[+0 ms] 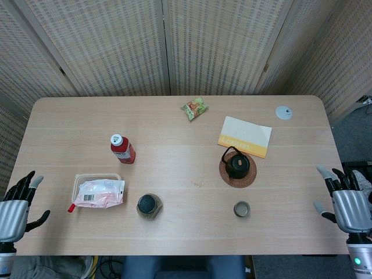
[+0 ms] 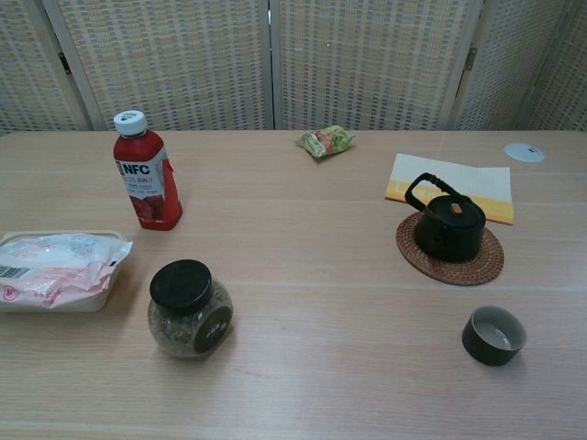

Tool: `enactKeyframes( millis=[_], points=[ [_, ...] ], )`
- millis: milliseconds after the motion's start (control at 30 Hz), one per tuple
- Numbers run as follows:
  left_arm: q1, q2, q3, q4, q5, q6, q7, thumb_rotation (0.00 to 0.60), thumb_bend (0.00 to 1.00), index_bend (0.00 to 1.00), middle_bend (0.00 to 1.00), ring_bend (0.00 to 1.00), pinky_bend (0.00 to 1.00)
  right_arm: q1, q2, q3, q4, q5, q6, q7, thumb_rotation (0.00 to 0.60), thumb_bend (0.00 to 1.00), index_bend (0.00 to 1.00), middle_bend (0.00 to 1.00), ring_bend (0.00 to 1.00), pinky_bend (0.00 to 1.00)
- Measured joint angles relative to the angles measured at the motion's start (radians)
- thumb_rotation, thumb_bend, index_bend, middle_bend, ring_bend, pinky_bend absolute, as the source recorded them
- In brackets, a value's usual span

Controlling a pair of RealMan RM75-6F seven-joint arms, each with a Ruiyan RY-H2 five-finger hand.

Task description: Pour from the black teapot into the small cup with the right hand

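The black teapot [image 1: 236, 164] [image 2: 448, 221] stands upright on a round woven coaster [image 1: 238, 171] [image 2: 450, 251], right of the table's middle, its handle raised. The small dark cup [image 1: 242, 208] [image 2: 493, 335] sits empty on the table just in front of the coaster. My right hand [image 1: 345, 201] hovers off the table's right edge, fingers spread, holding nothing, well right of the cup. Off the front-left corner my left hand [image 1: 17, 204] is likewise open and empty. Neither hand appears in the chest view.
A red juice bottle [image 1: 122, 149] [image 2: 147, 181], a packet in a plastic tray [image 1: 97, 192] [image 2: 53, 270] and a black-lidded jar [image 1: 149, 206] [image 2: 190, 308] occupy the left half. A yellow-edged booklet [image 1: 245, 136] [image 2: 451, 186], a snack packet [image 1: 194, 108] [image 2: 325, 140] and a white disc [image 1: 283, 113] [image 2: 524, 152] lie farther back.
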Motion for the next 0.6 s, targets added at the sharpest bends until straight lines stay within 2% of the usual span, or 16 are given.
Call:
enactKeyframes(
  millis=[467,600],
  points=[
    [0.004,0.003,0.004,-0.009,0.002,0.002,0.005,0.600,0.24,0.09,0.00,0.08,0.14,0.004,0.014,-0.004,-0.008,-0.015,-0.003,0.010,0.600,0.21,0.12,0.25,0.13,0.04],
    [0.002,0.006,0.004,-0.013,0.001,-0.003,0.009,0.600,0.24,0.09,0.00,0.08,0.14,0.017,0.033,-0.002,-0.027,-0.016,-0.026,0.005,0.600,0.21,0.12,0.27,0.14,0.07]
  ],
)
